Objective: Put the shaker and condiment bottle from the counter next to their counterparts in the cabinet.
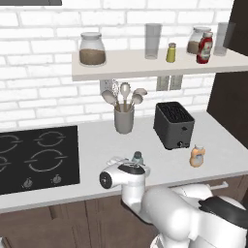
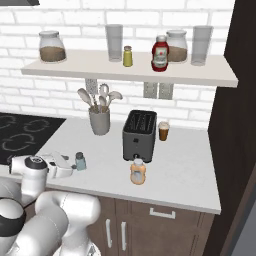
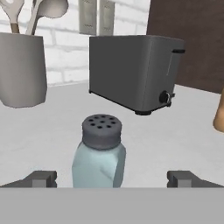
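Note:
The pale blue-grey shaker point(image 3: 99, 153) with its dark holed cap stands upright on the counter, right in front of the hand. My gripper point(image 3: 113, 179) is open, one fingertip on each side of the shaker and well apart from it. In the base views the shaker point(image 1: 137, 157) point(image 2: 80, 161) stands at the tip of the low, level gripper point(image 1: 139, 164) point(image 2: 73, 165). The orange-tan condiment bottle point(image 1: 196, 156) point(image 2: 138, 171) point(image 3: 220, 113) stands to the right, in front of the toaster. On the cream cabinet shelf point(image 1: 145, 68) point(image 2: 125, 72) are the yellow-green shaker point(image 1: 171, 53) point(image 2: 127, 56) and the red bottle point(image 1: 205, 48) point(image 2: 160, 53).
A dark toaster point(image 1: 173, 125) point(image 2: 139, 135) point(image 3: 135, 72) and a grey utensil holder point(image 1: 124, 118) point(image 2: 100, 120) stand behind the shaker. The black stove point(image 1: 38, 157) lies to the left. Jars and glasses share the shelf. A small brown cup point(image 2: 163, 131) sits beside the toaster.

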Motion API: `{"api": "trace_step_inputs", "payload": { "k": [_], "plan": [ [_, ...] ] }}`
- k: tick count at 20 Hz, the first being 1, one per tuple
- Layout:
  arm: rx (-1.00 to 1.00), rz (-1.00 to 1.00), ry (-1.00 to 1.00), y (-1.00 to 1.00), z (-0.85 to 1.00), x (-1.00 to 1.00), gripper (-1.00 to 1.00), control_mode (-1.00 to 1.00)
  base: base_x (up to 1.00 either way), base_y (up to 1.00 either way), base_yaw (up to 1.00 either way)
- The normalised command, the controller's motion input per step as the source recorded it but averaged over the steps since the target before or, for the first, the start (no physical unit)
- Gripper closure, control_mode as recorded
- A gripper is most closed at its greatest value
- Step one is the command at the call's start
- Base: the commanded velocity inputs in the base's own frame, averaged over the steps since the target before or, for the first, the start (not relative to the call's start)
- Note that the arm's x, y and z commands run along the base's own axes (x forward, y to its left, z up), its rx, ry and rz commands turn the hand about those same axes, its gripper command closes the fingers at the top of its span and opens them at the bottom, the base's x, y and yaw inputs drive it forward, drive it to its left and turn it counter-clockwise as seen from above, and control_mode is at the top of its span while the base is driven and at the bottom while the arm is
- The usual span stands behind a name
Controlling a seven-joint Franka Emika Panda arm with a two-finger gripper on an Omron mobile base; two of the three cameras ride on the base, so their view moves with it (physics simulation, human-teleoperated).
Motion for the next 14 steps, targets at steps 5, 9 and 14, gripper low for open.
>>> {"api": "trace_step_inputs", "payload": {
  "k": [5,9,14],
  "plan": [
    [0.0,0.0,0.0,0.0,-0.07,0.11,-1.0,-1.0,0.0,0.0,0.0],
    [0.0,0.0,0.0,0.0,0.0,0.21,-1.0,-1.0,0.0,0.0,0.0],
    [0.0,0.0,0.0,0.0,0.0,0.26,-1.0,-1.0,0.0,0.0,0.0]
  ]
}}
